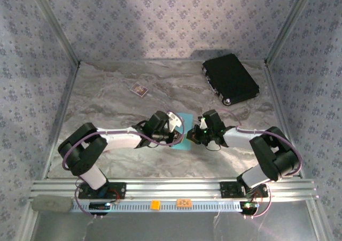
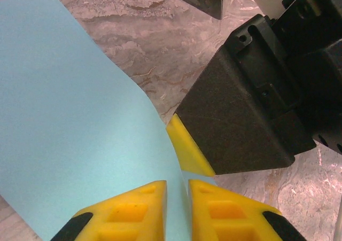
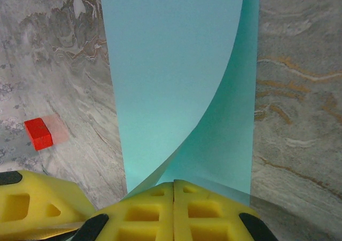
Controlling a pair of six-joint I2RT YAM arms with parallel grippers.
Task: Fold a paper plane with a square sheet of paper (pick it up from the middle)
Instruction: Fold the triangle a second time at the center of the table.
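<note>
Sheet: square sheet of paper curling, on the near side of the black case
Right gripper: I'm pinching it
Left gripper: barely parted around it, grip unclear
Progress: folded in half, I'm judging later folds remaining

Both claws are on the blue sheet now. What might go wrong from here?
1. The square sheet of paper bows up between the claws, so pressing it flat like this may crease it off-line.
2. The left claw shows a slim gap around the sheet. It may slip free if the right claw, shut on it, pulls.
3. The claws sit very close together, and a small move may knock them.
</note>
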